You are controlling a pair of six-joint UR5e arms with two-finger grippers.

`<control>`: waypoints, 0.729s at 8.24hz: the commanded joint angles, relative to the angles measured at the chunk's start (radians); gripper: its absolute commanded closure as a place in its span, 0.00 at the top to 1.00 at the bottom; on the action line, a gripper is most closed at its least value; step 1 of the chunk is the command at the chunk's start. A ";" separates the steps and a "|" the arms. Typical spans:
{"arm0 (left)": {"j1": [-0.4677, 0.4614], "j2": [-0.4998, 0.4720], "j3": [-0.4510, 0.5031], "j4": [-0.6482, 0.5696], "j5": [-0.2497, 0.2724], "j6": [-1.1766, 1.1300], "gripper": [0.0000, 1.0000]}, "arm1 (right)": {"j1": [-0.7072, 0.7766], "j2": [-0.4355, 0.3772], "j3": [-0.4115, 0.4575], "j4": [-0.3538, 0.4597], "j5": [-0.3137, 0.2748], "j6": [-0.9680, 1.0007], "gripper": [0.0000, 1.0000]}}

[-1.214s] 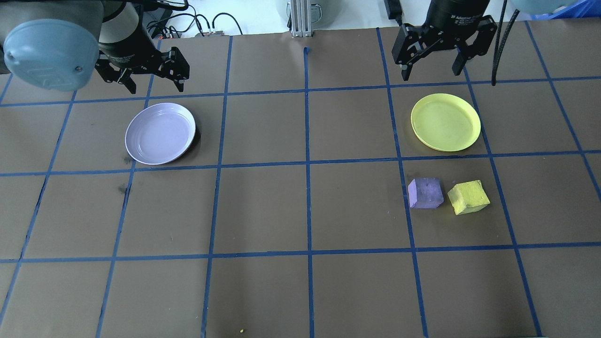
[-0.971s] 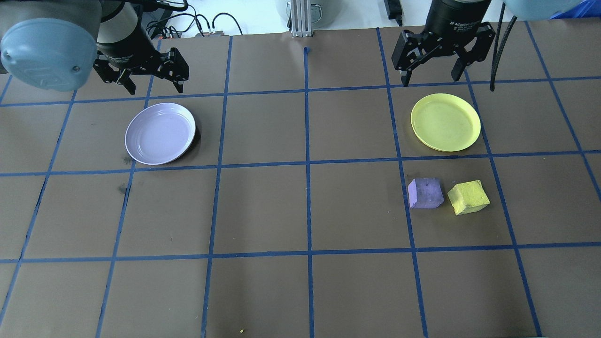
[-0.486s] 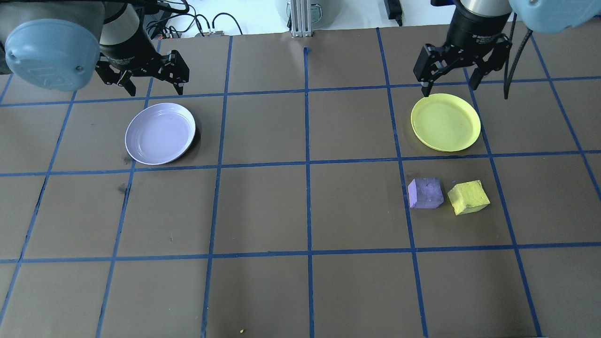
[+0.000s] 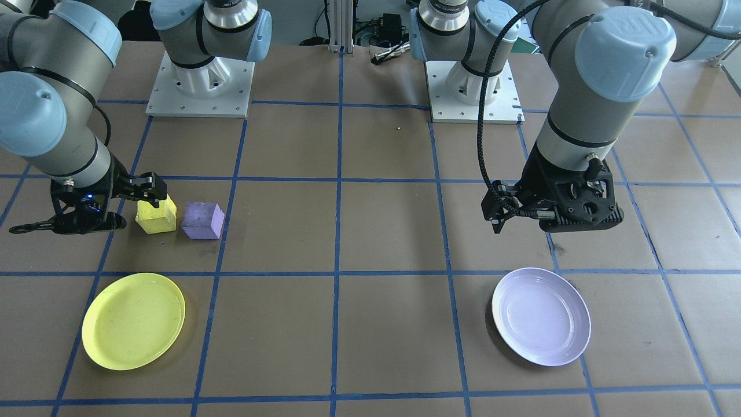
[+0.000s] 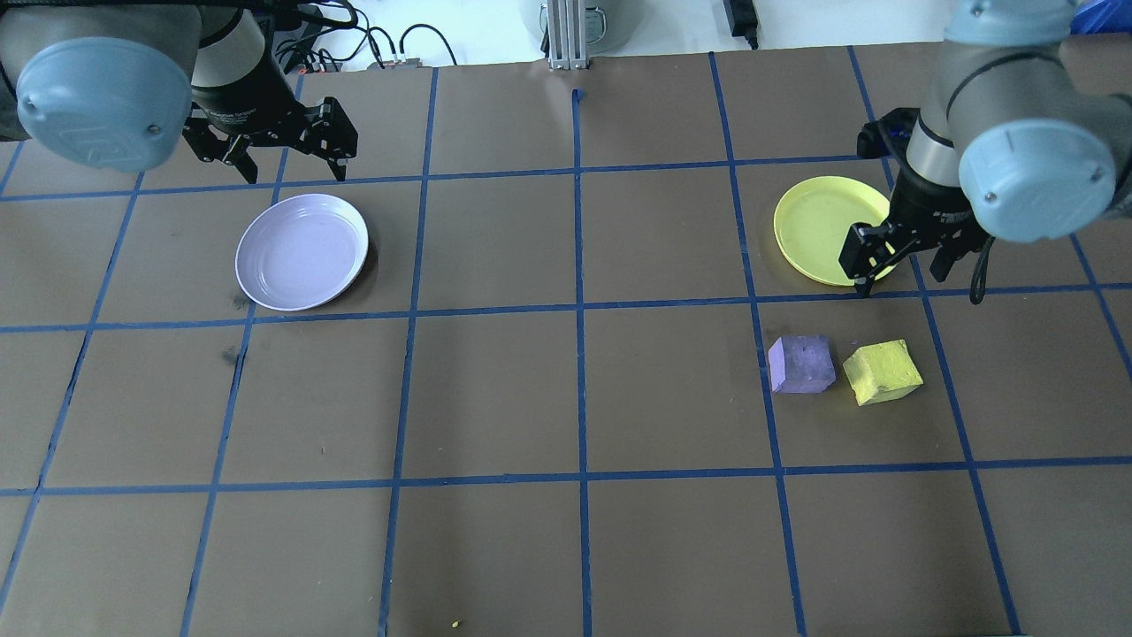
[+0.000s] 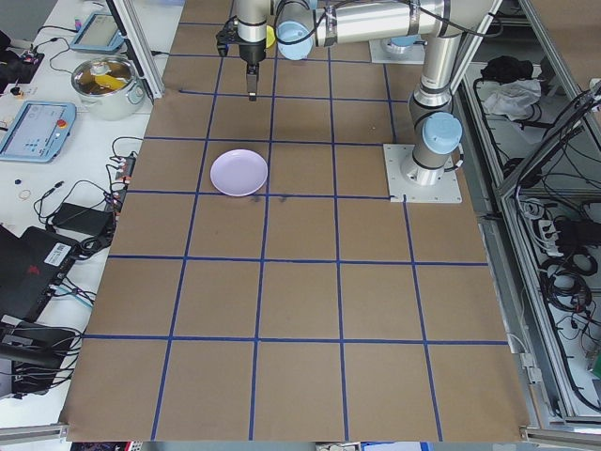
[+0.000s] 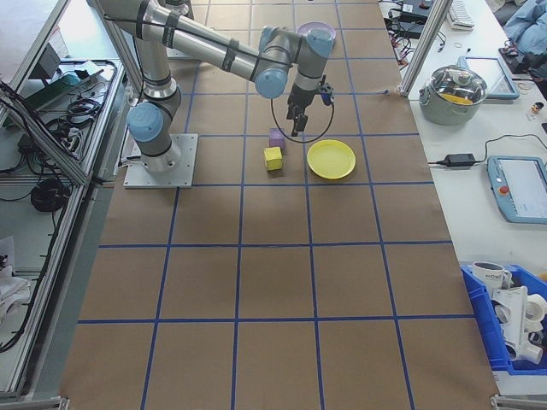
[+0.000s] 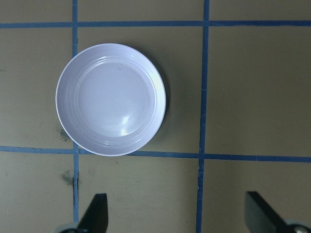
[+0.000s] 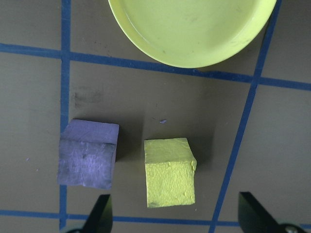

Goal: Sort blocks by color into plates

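The yellow block [image 5: 883, 372] and the purple block [image 5: 801, 363] sit side by side on the table, a small gap apart. Just beyond them lies the yellow plate [image 5: 822, 226], with nothing in it. My right gripper [image 5: 900, 276] hangs open over that plate's near rim. In the right wrist view the yellow block [image 9: 170, 172] lies between the open fingers [image 9: 99, 213], and the purple block [image 9: 87, 153] is to its left. The lavender plate [image 5: 302, 251] lies at far left, also holding nothing. My left gripper [image 5: 294, 170] is open just beyond it and holds nothing.
Blue tape lines divide the brown table [image 5: 575, 398] into squares. The two arm bases [image 4: 200, 87] stand at the robot's side of the table. Cables [image 5: 389, 44] and a metal post [image 5: 566, 35] lie past the far edge.
My right gripper has swung from beyond the yellow plate across it toward the blocks, staying open. The left gripper has barely shifted. The blocks and plates have not moved.
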 commanded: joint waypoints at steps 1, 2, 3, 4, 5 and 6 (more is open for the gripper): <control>0.000 -0.004 -0.001 0.005 0.000 0.000 1.00 | -0.072 -0.025 0.230 -0.228 0.058 -0.075 0.81; 0.000 -0.006 -0.001 0.008 0.000 0.000 1.00 | -0.078 -0.028 0.268 -0.263 0.068 -0.073 0.80; 0.000 -0.006 -0.001 0.010 -0.001 0.000 1.00 | -0.079 -0.028 0.300 -0.296 0.066 -0.080 0.80; 0.000 -0.006 0.001 0.010 -0.001 0.000 1.00 | -0.085 -0.030 0.329 -0.319 0.055 -0.107 0.80; 0.000 -0.006 -0.001 0.010 -0.001 0.000 1.00 | -0.092 -0.030 0.342 -0.323 0.060 -0.113 0.80; 0.000 -0.006 -0.001 0.011 -0.001 0.000 1.00 | -0.092 -0.028 0.344 -0.345 0.054 -0.139 0.83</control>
